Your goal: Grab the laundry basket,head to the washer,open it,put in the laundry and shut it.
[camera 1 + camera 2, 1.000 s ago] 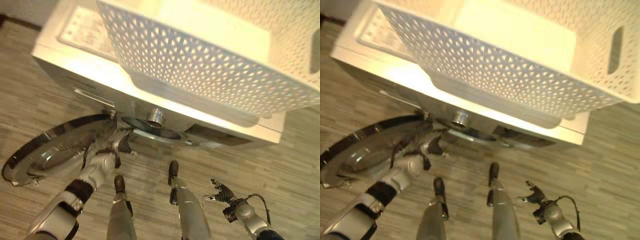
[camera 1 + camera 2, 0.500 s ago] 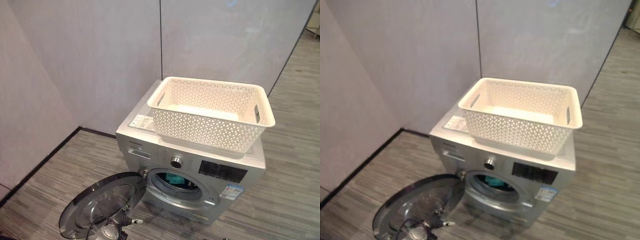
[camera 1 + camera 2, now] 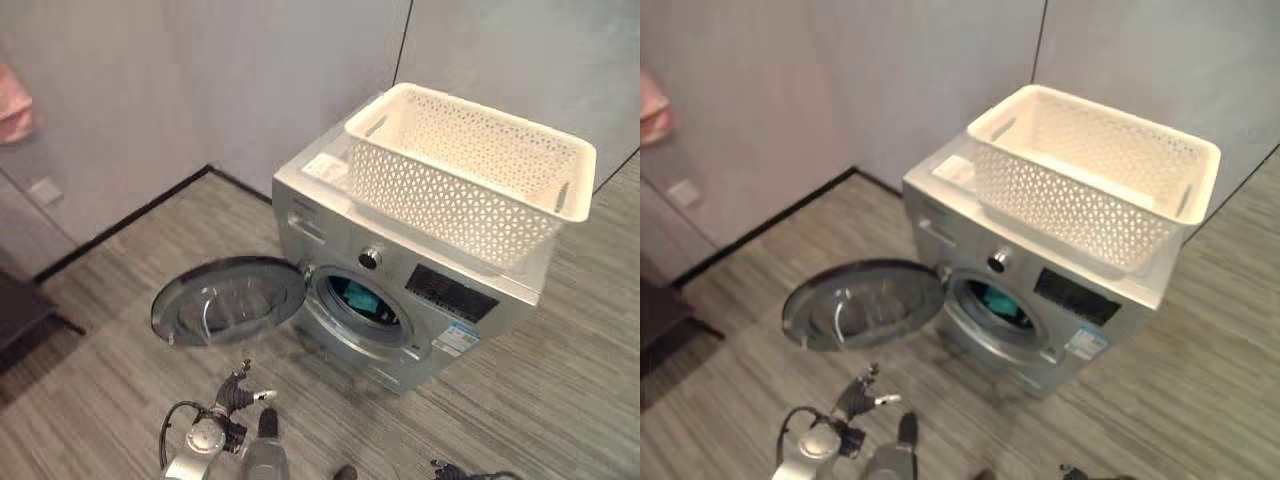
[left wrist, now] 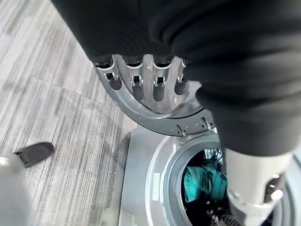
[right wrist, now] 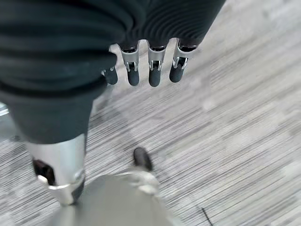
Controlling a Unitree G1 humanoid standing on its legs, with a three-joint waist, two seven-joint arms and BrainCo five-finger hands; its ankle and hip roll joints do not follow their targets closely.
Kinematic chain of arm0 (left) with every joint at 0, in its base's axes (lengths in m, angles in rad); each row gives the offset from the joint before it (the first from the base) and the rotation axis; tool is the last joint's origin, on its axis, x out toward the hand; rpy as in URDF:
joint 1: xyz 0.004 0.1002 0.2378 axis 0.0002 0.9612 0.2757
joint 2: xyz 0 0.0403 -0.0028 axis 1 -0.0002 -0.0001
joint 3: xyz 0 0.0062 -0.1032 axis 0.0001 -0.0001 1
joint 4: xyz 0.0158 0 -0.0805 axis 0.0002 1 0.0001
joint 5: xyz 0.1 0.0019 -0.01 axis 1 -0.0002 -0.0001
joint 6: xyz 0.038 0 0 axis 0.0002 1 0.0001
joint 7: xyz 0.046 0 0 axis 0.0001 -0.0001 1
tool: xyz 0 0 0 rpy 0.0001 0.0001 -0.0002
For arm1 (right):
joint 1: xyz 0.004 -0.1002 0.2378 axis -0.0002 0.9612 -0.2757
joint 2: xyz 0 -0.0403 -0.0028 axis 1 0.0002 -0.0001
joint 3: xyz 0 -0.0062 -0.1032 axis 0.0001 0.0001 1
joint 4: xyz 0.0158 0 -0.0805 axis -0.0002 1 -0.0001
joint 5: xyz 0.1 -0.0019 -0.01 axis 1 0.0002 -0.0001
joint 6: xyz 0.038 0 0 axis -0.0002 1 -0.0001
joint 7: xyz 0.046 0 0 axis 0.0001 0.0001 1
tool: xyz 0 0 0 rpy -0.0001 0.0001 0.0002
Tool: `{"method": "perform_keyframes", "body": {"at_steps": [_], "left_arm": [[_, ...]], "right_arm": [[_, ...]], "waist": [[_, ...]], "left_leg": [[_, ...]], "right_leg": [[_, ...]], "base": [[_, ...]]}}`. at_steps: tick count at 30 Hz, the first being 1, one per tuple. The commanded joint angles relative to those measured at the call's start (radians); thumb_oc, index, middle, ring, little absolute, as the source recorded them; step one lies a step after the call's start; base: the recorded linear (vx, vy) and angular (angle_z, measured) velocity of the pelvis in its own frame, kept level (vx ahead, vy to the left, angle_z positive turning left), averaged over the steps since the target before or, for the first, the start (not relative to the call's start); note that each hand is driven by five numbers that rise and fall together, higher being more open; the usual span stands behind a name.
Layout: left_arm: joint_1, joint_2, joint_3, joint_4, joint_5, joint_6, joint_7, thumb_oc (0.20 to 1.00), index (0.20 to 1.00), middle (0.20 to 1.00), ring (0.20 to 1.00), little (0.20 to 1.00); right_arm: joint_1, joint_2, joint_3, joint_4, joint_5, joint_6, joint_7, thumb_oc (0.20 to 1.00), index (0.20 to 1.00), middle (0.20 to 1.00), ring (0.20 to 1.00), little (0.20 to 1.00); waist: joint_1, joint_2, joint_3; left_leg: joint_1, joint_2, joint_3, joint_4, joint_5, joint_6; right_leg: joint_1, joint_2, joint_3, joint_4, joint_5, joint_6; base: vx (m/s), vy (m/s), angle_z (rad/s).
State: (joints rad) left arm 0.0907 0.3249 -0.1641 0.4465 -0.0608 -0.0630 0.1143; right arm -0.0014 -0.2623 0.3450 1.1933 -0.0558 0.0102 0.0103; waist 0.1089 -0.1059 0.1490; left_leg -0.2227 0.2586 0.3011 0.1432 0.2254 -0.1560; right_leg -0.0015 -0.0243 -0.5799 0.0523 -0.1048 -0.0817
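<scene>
Washer: my silver front-loading washing machine point(image 3: 400, 300) stands on the grey wood-look plank floor point(image 3: 120, 400), close to a pale grey wall point(image 3: 200, 90).
Door: its round glass door with a dark rim point(image 3: 228, 300) is swung wide open to my left, hinged at the left edge of the drum opening.
Laundry: a teal cloth point(image 4: 200, 181) lies inside the dark drum; from my head I see it as a small teal patch in the opening point(image 3: 362, 301).
Basket: the cream perforated plastic laundry basket point(image 3: 470, 175) sits on top of the washer, toward its right side, with slot handles at both ends. I see nothing lying in it.
My left hand point(image 3: 238, 392): low before the washer, near the open door and apart from it; in my wrist view the fingers point(image 4: 136, 80) hang straight and relaxed, holding nothing.
My right hand point(image 5: 141, 66): its fingers hang straight and loose over the bare floor, holding nothing.
Wall: a pink cloth point(image 3: 14, 112) hangs at the far left.
</scene>
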Motion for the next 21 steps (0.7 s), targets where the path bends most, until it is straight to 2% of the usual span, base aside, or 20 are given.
{"method": "perform_keyframes", "body": {"at_steps": [1,2,5,9,10,11,12,14,15,16,17,18,19,20,21], "left_arm": [[-0.070,0.041,0.079,-0.043,0.030,-0.082,0.138,1.000,1.000,1.000,1.000,1.000],[-0.092,0.075,0.120,-0.053,0.070,-0.079,0.179,1.000,1.000,1.000,1.000,1.000],[-0.184,0.184,0.224,-0.053,0.124,-0.044,0.259,1.000,1.000,1.000,1.000,1.000],[-0.352,0.329,0.230,0.033,0.142,-0.025,0.308,1.000,1.000,1.000,1.000,1.000],[-0.439,0.425,0.215,0.099,0.138,-0.011,0.305,1.000,1.000,1.000,1.000,1.000],[-0.494,0.472,0.193,0.135,0.143,-0.009,0.303,1.000,1.000,1.000,1.000,1.000],[-0.495,0.472,0.192,0.136,0.143,-0.009,0.304,1.000,1.000,1.000,1.000,1.000],[-0.610,0.559,0.126,0.229,0.160,0.006,0.293,1.000,1.000,1.000,1.000,1.000],[-0.736,0.626,0.035,0.335,0.178,0.017,0.273,1.000,1.000,1.000,1.000,1.000],[-0.810,0.651,-0.031,0.400,0.191,0.021,0.255,1.000,1.000,1.000,1.000,1.000],[-0.824,0.651,-0.043,0.408,0.190,0.018,0.255,1.000,1.000,1.000,1.000,1.000],[-0.942,0.683,-0.142,0.509,0.206,0.024,0.237,1.000,1.000,1.000,1.000,1.000],[-0.944,0.683,-0.144,0.510,0.206,0.024,0.237,1.000,1.000,1.000,1.000,1.000],[-1.054,0.683,-0.228,0.600,0.210,0.026,0.216,1.000,1.000,1.000,1.000,1.000],[-1.065,0.682,-0.238,0.605,0.209,0.024,0.216,1.000,1.000,1.000,1.000,1.000]], "right_arm": [[0.016,-0.020,0.016,0.042,-0.035,0.001,-0.004,1.000,1.000,1.000,1.000,1.000],[0.044,-0.010,0.013,0.026,-0.036,-0.003,0.009,1.000,1.000,1.000,1.000,1.000],[0.058,0.017,0.050,-0.061,-0.043,0.006,0.046,1.000,1.000,1.000,1.000,1.000],[0.023,0.021,0.137,-0.179,-0.071,0.018,0.079,1.000,1.000,1.000,1.000,1.000],[0.005,0.004,0.166,-0.233,-0.070,0.016,0.095,1.000,1.000,1.000,1.000,1.000],[-0.004,-0.012,0.167,-0.265,-0.069,0.014,0.096,1.000,1.000,1.000,1.000,1.000],[-0.004,-0.012,0.167,-0.265,-0.069,0.015,0.096,1.000,1.000,1.000,1.000,1.000],[-0.020,-0.049,0.174,-0.306,-0.068,0.008,0.094,1.000,1.000,1.000,1.000,1.000],[-0.042,-0.078,0.185,-0.324,-0.065,-0.001,0.089,1.000,1.000,1.000,1.000,1.000],[-0.057,-0.089,0.189,-0.329,-0.060,-0.003,0.086,1.000,1.000,1.000,1.000,1.000],[-0.058,-0.086,0.184,-0.329,-0.060,-0.003,0.086,1.000,1.000,1.000,1.000,1.000],[-0.079,-0.103,0.195,-0.334,-0.056,-0.011,0.080,1.000,1.000,1.000,1.000,1.000],[-0.079,-0.103,0.195,-0.334,-0.056,-0.011,0.080,1.000,1.000,1.000,1.000,1.000],[-0.102,-0.120,0.207,-0.330,-0.050,-0.020,0.068,1.000,1.000,1.000,1.000,1.000],[-0.103,-0.117,0.204,-0.329,-0.050,-0.020,0.068,1.000,1.000,1.000,1.000,1.000]], "waist": [[0.006,0.066,-0.054],[-0.012,0.071,-0.074],[-0.035,0.070,-0.113],[-0.056,0.065,-0.126],[-0.072,0.063,-0.126],[-0.076,0.058,-0.122],[-0.075,0.058,-0.122],[-0.089,0.048,-0.108],[-0.106,0.044,-0.088],[-0.112,0.039,-0.073],[-0.107,0.035,-0.072],[-0.116,0.027,-0.049],[-0.115,0.027,-0.048],[-0.127,0.016,-0.020],[-0.123,0.013,-0.019]], "left_leg": [[0.096,-0.055,-0.313,-0.081,-0.168,0.024],[0.128,-0.050,-0.295,-0.122,-0.161,0.019],[0.183,-0.076,-0.258,-0.191,-0.166,0.020],[0.217,-0.093,-0.214,-0.220,-0.178,0.027],[0.219,-0.097,-0.191,-0.227,-0.181,0.030],[0.215,-0.097,-0.182,-0.228,-0.180,0.031],[0.215,-0.097,-0.181,-0.228,-0.180,0.031],[0.201,-0.097,-0.169,-0.228,-0.176,0.034],[0.186,-0.097,-0.160,-0.228,-0.175,0.038],[0.173,-0.096,-0.156,-0.227,-0.172,0.040],[0.172,-0.097,-0.155,-0.226,-0.172,0.040],[0.148,-0.095,-0.147,-0.224,-0.168,0.045],[0.149,-0.095,-0.147,-0.224,-0.168,0.045],[0.122,-0.093,-0.139,-0.221,-0.163,0.049],[0.121,-0.093,-0.138,-0.221,-0.163,0.049]], "right_leg": [[0.088,-0.105,0.132,-0.022,-0.049,0.163],[0.107,-0.110,0.129,-0.029,-0.044,0.170],[0.124,-0.132,0.142,-0.048,-0.021,0.190],[0.113,-0.151,0.174,-0.049,0.000,0.211],[0.096,-0.157,0.193,-0.048,0.014,0.221],[0.083,-0.160,0.202,-0.047,0.019,0.226],[0.083,-0.160,0.202,-0.046,0.019,0.226],[0.059,-0.165,0.212,-0.045,0.034,0.235],[0.030,-0.167,0.224,-0.047,0.048,0.244],[0.011,-0.170,0.232,-0.046,0.058,0.249],[0.010,-0.170,0.232,-0.045,0.058,0.249],[-0.020,-0.173,0.244,-0.046,0.075,0.257],[-0.020,-0.174,0.245,-0.046,0.075,0.257],[-0.052,-0.177,0.254,-0.051,0.095,0.266],[-0.053,-0.177,0.255,-0.050,0.095,0.266]], "base": [[0.17,0.221,-0.53],[0.21,0.232,-0.91],[0.20,0.176,0.14],[0.08,0.125,-0.22],[0.02,0.124,-0.15],[0.00,0.088,-0.24],[-0.03,0.039,-0.27],[-0.08,0.046,-0.31],[-0.14,0.064,-0.18],[-0.11,0.051,-0.06],[-0.13,0.059,0.02],[-0.07,0.041,-0.25],[-0.16,0.073,-0.29],[-0.09,0.034,-0.28],[-0.14,0.047,0.00]]}}
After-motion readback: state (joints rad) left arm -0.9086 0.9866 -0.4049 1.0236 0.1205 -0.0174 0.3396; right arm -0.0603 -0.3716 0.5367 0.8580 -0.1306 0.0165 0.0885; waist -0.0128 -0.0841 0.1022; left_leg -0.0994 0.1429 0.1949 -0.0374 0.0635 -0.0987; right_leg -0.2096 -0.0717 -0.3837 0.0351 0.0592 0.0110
